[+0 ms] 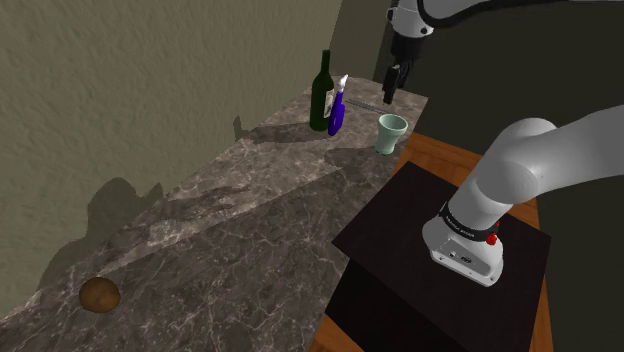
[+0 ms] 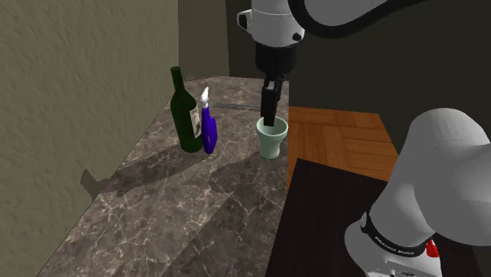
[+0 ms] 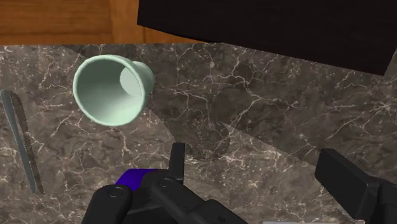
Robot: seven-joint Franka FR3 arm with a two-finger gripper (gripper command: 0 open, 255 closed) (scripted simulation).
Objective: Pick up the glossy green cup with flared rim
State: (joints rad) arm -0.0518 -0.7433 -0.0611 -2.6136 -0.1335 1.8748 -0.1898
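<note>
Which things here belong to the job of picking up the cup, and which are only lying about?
For the job: pale green cup, open pincer.
Lying about: dark green bottle, blue spray bottle, brown round lump, thin grey utensil.

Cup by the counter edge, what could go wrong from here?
The cup sits off to one side of the open gripper, not between the jaws; closing now would likely miss or clip its rim. It stands near the counter edge, so a nudge might push it off. The spray bottle close by could get knocked.
</note>
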